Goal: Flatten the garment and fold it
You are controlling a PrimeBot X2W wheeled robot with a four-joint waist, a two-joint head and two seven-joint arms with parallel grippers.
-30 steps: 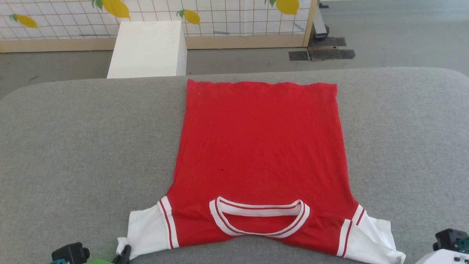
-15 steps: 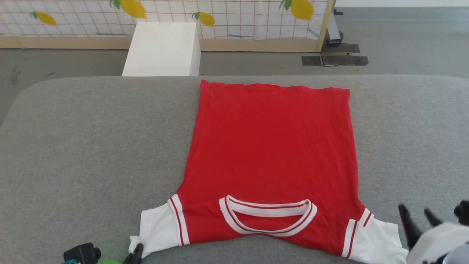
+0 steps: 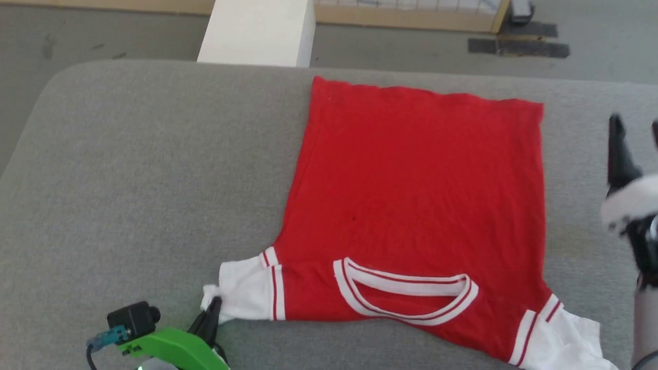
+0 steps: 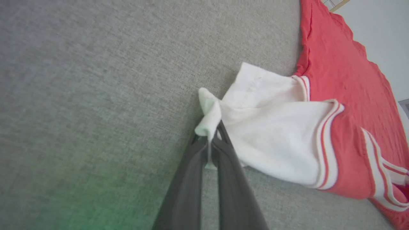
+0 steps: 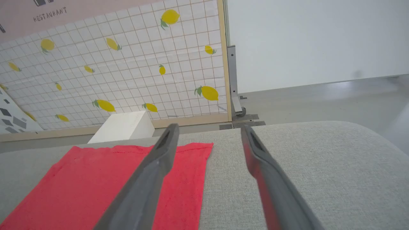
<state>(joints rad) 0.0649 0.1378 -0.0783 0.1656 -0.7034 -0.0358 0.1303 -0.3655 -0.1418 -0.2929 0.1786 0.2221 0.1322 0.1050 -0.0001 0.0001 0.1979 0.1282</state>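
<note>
The garment, a red shirt with white sleeves and striped collar trim, lies flat on the grey table with its collar toward me. At the lower left my left gripper is shut on the tip of the white left sleeve. In the left wrist view the dark fingers pinch that bunched sleeve corner. My right gripper hovers open off the garment's right edge, holding nothing. In the right wrist view it points at the garment's far hem corner.
The grey padded table has bare room left and right of the shirt. A white box stands on the floor just behind the table. A lemon-patterned screen and dark floor mats lie beyond.
My right gripper has opened and moved from the near right sleeve up along the garment's right side. The head camera has tilted and turned. The left gripper still holds the sleeve.
</note>
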